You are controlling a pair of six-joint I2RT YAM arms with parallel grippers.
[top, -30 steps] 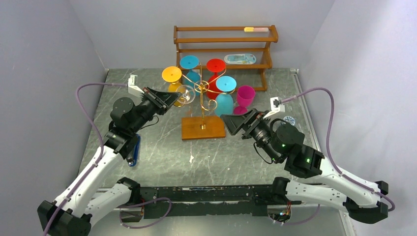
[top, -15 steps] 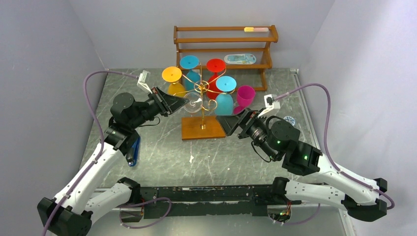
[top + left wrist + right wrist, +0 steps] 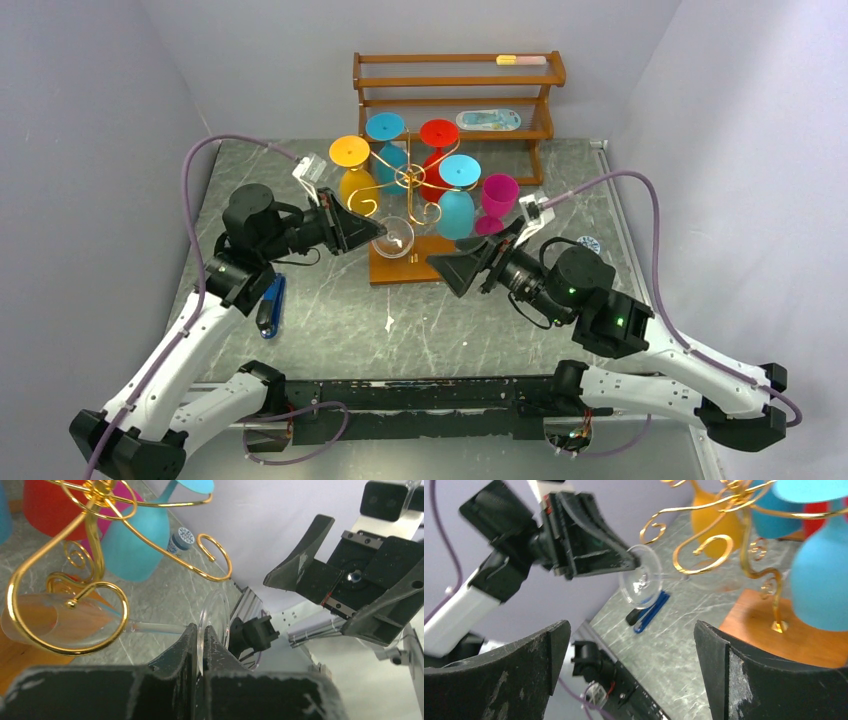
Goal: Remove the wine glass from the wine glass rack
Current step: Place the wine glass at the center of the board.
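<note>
From the left wrist, the clear glass point(image 3: 50, 622) lies half behind a gold curl of the rack point(image 3: 101, 489) at nine o'clock, and its foot's lower rim vanishes between the fingers point(image 3: 177, 660) of the left gripper point(image 3: 200, 635). The red glass point(image 3: 50, 505) is cut off at eleven o'clock. From above, the round thing point(image 3: 588, 243) at three o'clock of the rack is too small to tell.

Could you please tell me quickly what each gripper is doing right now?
Left gripper: closed on the clear wine glass, pinching its foot.
Right gripper: open, holding nothing.
</note>
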